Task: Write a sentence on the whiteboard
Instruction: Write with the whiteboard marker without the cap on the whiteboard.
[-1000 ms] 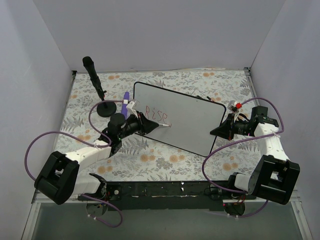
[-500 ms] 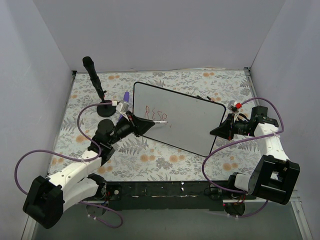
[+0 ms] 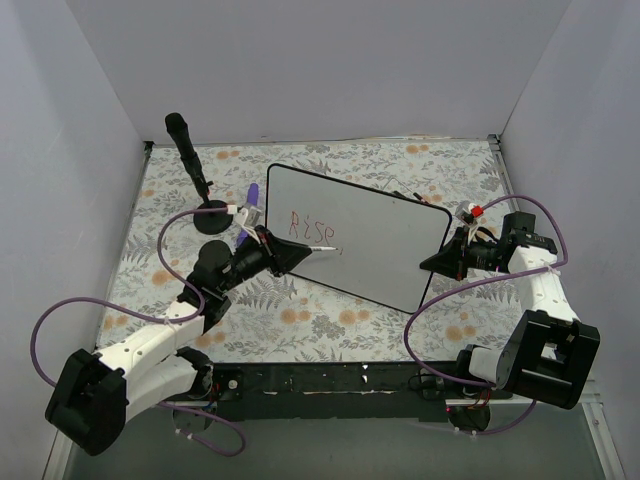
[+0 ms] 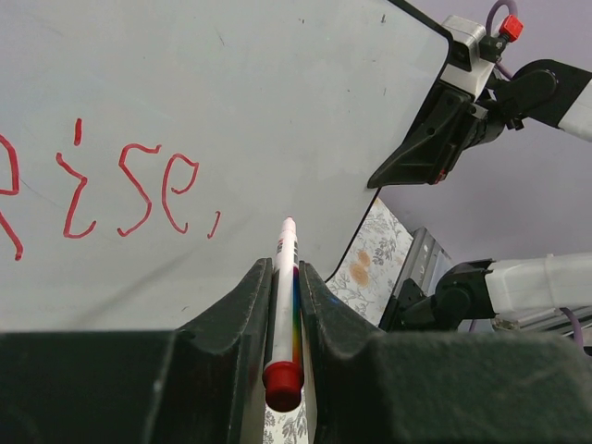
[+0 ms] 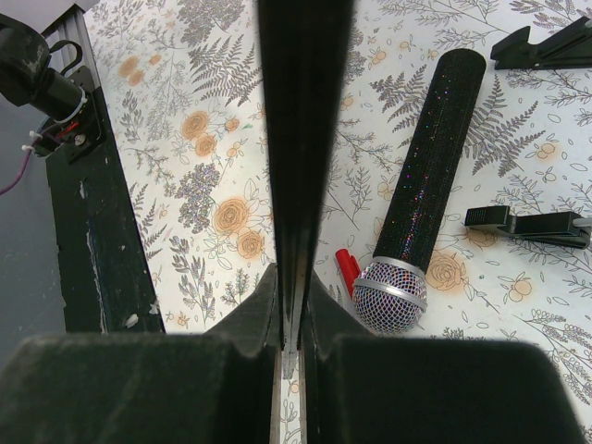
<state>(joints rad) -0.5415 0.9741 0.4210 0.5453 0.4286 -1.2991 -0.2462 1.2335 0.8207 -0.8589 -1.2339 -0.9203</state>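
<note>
Held up slantwise over the floral tablecloth (image 3: 300, 320), the whiteboard (image 3: 385, 240) fills the middle of the top view, with the sentence (image 3: 312, 228) in red near its left end, reading "Rise,". The left gripper (image 3: 303, 255) reaches over the board's near-left edge, clamped on a marker (image 3: 322, 248) that points right. The right gripper (image 3: 430, 264) pinches the board's right edge. A black microphone (image 3: 188, 155) rises above a round base (image 3: 210, 208) at the far left.

From the left wrist, the marker (image 4: 285, 296) sits tight between the two fingers (image 4: 242, 305), its tip just right of the comma; whether it touches cannot be told. The right gripper (image 4: 418, 165) grips the right edge.

From the right wrist, the jaws are closed on the board's dark edge (image 5: 303, 120). Right of it lie the glittery microphone (image 5: 433, 176), a small red piece (image 5: 347, 270) and a black clip (image 5: 527, 222)
</note>
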